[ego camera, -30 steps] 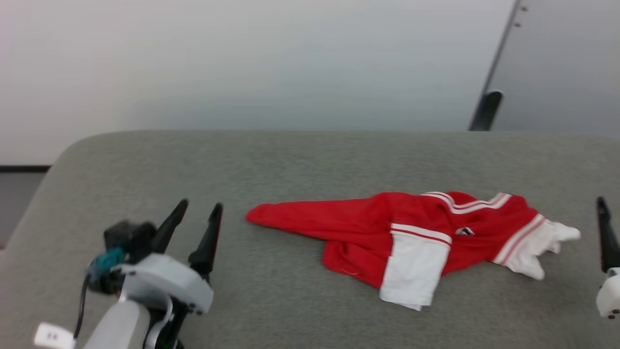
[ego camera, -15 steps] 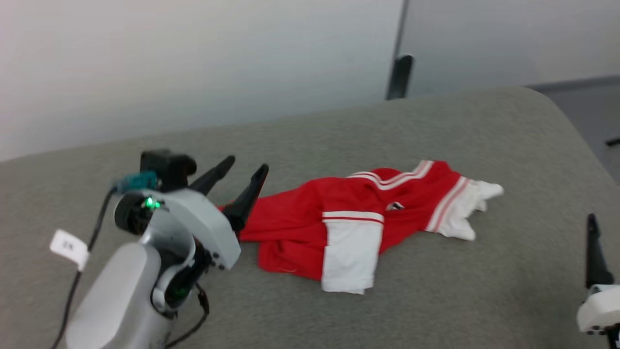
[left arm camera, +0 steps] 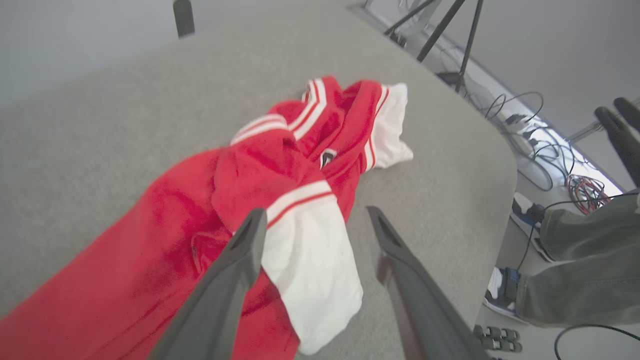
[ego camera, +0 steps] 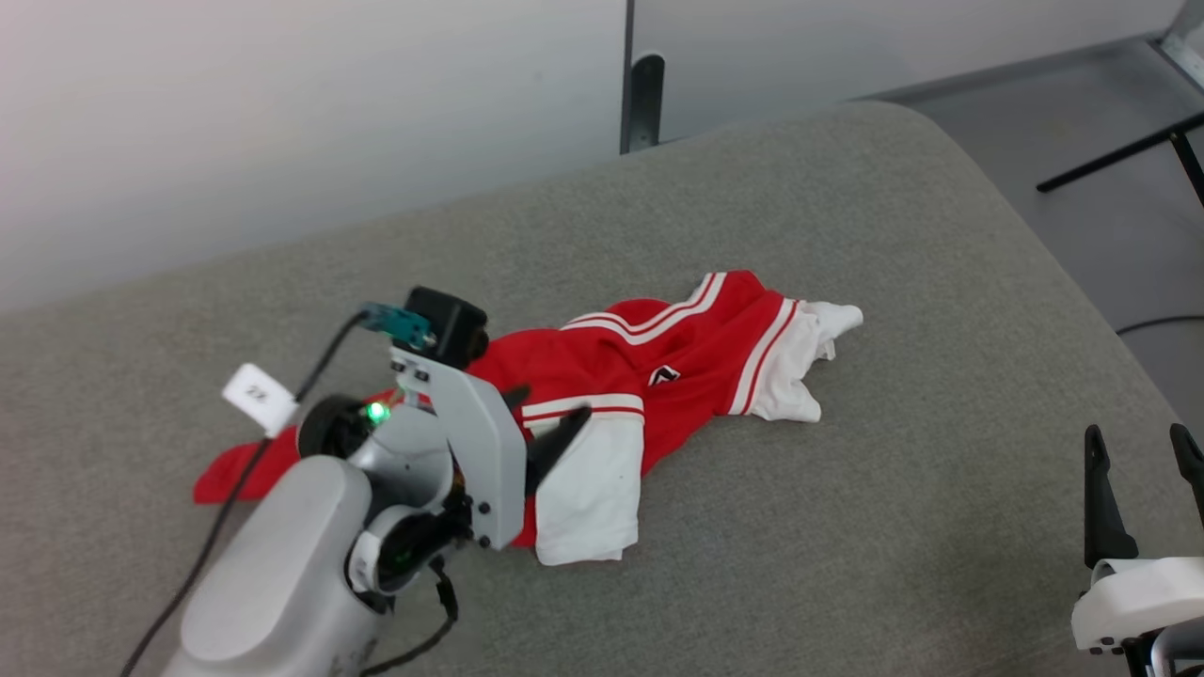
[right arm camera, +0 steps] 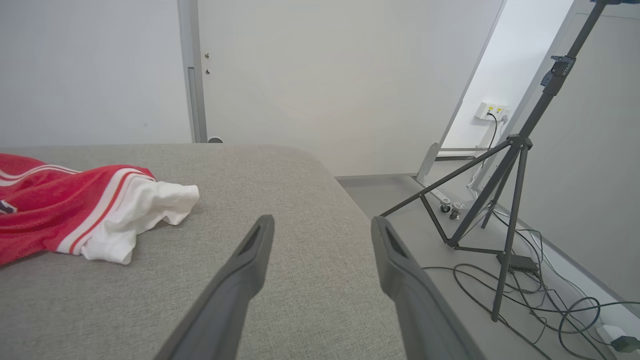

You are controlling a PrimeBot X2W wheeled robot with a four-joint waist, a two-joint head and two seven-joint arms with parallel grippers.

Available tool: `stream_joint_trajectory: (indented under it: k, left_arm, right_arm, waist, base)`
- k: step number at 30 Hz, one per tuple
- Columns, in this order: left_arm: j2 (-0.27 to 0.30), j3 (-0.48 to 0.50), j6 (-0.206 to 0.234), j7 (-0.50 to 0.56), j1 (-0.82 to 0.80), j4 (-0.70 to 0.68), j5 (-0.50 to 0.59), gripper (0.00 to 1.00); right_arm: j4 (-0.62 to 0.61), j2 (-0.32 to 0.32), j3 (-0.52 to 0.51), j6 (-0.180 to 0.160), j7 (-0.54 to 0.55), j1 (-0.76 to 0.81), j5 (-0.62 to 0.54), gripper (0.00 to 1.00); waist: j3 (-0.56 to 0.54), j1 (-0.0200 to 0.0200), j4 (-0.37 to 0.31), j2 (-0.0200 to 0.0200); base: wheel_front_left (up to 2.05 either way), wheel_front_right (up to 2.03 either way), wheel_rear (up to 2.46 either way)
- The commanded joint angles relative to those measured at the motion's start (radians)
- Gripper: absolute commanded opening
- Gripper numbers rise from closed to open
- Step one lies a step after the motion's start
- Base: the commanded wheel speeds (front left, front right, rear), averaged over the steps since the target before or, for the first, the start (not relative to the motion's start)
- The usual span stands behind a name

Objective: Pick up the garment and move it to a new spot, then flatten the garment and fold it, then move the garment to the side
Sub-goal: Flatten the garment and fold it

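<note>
The garment (ego camera: 677, 362), a red jersey with white sleeves, lies crumpled on the grey padded table (ego camera: 875, 216). My left gripper (ego camera: 550, 412) is open above its near white sleeve (ego camera: 588, 494). In the left wrist view the two fingers of the left gripper (left arm camera: 316, 215) straddle that sleeve (left arm camera: 305, 250), and I cannot tell whether they touch the cloth. My right gripper (ego camera: 1136, 437) stands open at the table's right end, well clear of the garment. In the right wrist view the right gripper (right arm camera: 321, 221) holds nothing, and the garment's far white sleeve (right arm camera: 145, 207) lies to its left.
The table's rounded right edge (ego camera: 1035, 254) drops to the floor. A tripod (right arm camera: 505, 195) and loose cables (right arm camera: 545, 295) stand beyond it. A person's leg (left arm camera: 585, 270) and shoes show off the table's end. A dark post (ego camera: 645, 99) rises behind the table.
The head camera has swung to the right. My left gripper has moved from the table left of the garment to over its near white sleeve, still open. The right gripper stays open.
</note>
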Motion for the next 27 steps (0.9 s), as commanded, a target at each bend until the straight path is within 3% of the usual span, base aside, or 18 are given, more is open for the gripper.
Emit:
stream_joint_trajectory:
  k: [1,12,25,27]
  left_arm:
    - [0.000,-0.017,0.019,0.052,-0.011,0.006,-0.006,1.00]
    - [0.014,-0.075,0.103,0.224,-0.002,0.066,0.011,1.00]
    - [-0.001,-0.099,0.112,0.249,-0.007,0.134,0.007,0.99]
    - [-0.006,-0.097,0.114,0.246,-0.011,0.145,0.003,0.50]
  right_arm:
    - [0.007,0.005,0.006,-0.001,-0.009,-0.015,0.004,1.00]
    - [0.038,0.011,0.026,-0.001,-0.018,-0.044,0.017,1.00]
    - [0.076,0.008,0.041,-0.001,-0.035,-0.066,0.025,1.00]
    - [0.082,0.008,0.043,-0.001,-0.036,-0.072,0.026,1.00]
  waist:
    - [0.021,0.0001,-0.017,0.0000]
    - [0.049,0.0001,-0.019,0.0000]
    - [0.075,0.0001,-0.015,0.0000]
    - [0.078,0.0001,-0.015,0.0000]
  base:
    - [0.00,0.00,0.00]
    - [0.00,0.00,0.00]
    - [0.00,0.00,0.00]
    - [0.00,0.00,0.00]
